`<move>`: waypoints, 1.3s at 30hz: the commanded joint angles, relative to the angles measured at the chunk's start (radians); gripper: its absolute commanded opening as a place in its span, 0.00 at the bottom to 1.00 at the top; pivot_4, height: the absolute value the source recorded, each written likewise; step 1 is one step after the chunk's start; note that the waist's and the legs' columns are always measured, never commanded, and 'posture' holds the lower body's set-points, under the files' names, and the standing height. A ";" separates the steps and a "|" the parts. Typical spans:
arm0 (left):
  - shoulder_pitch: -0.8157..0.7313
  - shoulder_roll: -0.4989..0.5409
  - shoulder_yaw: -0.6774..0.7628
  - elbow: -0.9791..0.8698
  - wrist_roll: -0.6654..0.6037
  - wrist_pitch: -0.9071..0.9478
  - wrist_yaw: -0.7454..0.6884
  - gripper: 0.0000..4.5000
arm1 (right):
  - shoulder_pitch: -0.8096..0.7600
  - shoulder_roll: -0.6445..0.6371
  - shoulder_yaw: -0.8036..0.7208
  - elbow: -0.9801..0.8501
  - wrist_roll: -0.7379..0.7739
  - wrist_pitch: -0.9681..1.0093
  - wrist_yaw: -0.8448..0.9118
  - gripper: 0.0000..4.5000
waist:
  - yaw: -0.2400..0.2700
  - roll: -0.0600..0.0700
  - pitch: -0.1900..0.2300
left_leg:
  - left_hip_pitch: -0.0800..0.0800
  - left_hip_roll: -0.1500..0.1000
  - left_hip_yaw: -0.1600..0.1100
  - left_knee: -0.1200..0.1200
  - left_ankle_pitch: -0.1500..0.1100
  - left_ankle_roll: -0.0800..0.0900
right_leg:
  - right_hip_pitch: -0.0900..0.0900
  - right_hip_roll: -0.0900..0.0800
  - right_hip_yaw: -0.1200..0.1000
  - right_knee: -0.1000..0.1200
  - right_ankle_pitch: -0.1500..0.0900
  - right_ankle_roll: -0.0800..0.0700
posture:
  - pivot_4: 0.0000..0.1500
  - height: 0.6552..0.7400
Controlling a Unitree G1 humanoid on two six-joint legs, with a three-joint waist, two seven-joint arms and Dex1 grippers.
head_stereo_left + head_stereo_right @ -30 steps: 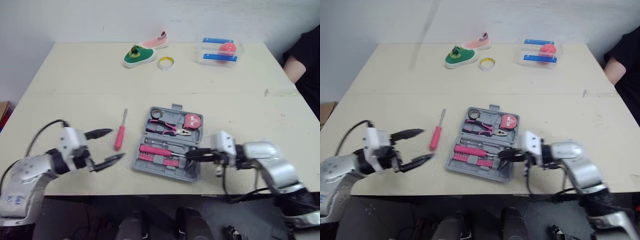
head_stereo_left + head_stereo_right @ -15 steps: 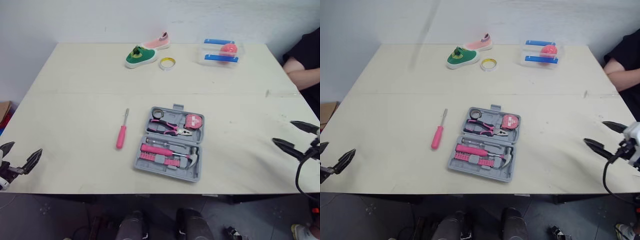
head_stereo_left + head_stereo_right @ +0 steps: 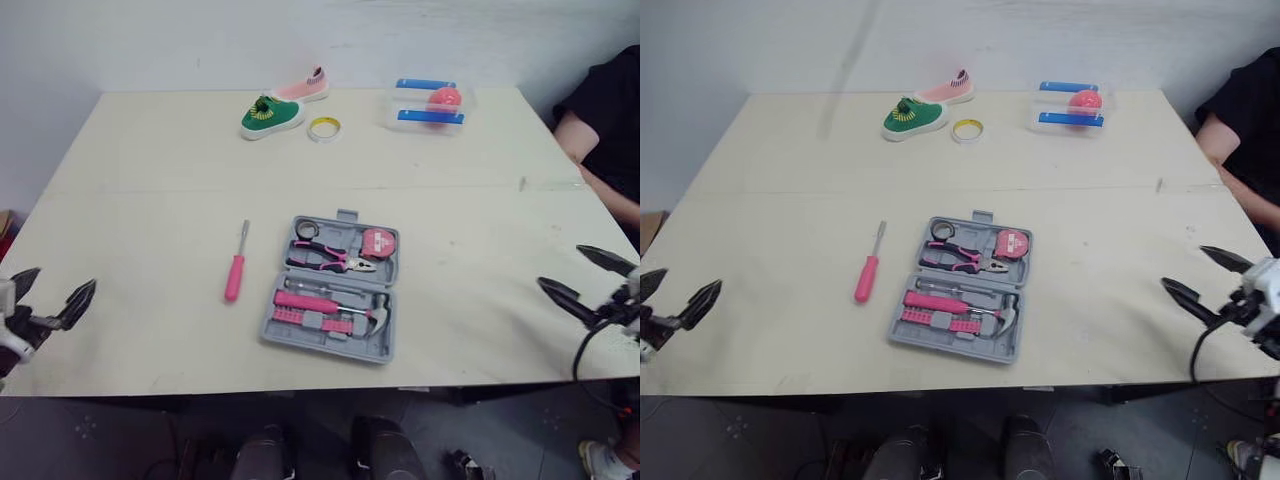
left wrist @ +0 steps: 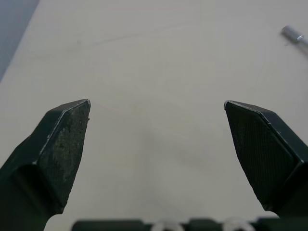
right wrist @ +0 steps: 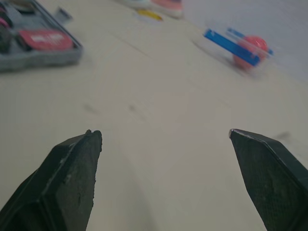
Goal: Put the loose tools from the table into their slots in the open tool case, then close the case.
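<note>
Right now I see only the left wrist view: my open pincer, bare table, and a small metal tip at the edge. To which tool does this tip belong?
Observer: To a pink-handled screwdriver, lying loose on the table.
Operator: Where is it relative to the case?
Observer: On the robot's left of the open tool case, apart from it.
Operator: And the right pincer?
Observer: The right pincer is open and empty, near the table's right edge.

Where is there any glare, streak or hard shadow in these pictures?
Right eye view: a faint grey diagonal streak crosses the wall and the far edge of the table. Left eye view: even light, no hard shadow at the tool case, no glare.
</note>
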 commanded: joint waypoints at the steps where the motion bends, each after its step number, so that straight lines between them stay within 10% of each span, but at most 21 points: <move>1: -0.013 -0.004 -0.028 -0.169 -0.054 0.097 0.056 1.00 | 0.001 0.022 0.001 -0.178 0.067 0.074 -0.029 0.98 | 0.007 0.001 0.000 | 0.000 -0.001 0.000 0.000 0.000 0.000 | 0.000 0.000 0.000 0.000 0.000 0.000 | 1.00 1.00; 17: -0.307 -0.231 -0.470 -0.420 -0.012 0.719 0.598 1.00 | -0.041 0.131 0.165 -0.518 0.096 0.231 -0.031 0.98 | 0.039 0.001 0.001 | 0.000 -0.002 0.000 0.002 0.003 0.005 | 0.001 0.002 0.001 0.001 0.000 0.001 | 1.00 1.00; 35: -0.444 -0.354 -0.652 -0.217 0.144 0.743 0.564 1.00 | -0.020 0.141 0.190 -0.592 0.083 0.251 -0.065 0.98 | 0.039 0.001 0.001 | 0.000 -0.002 0.000 0.002 0.004 0.007 | 0.001 0.002 0.001 0.001 0.000 0.001 | 1.00 1.00; 39: -0.437 -0.330 -0.677 -0.211 0.188 0.768 0.559 0.72 | -0.021 0.144 0.188 -0.596 0.084 0.253 -0.071 1.00 | 0.039 0.001 0.001 | 0.000 -0.002 0.000 0.002 0.004 0.007 | 0.001 0.002 0.001 0.001 0.000 0.001 | 1.00 1.00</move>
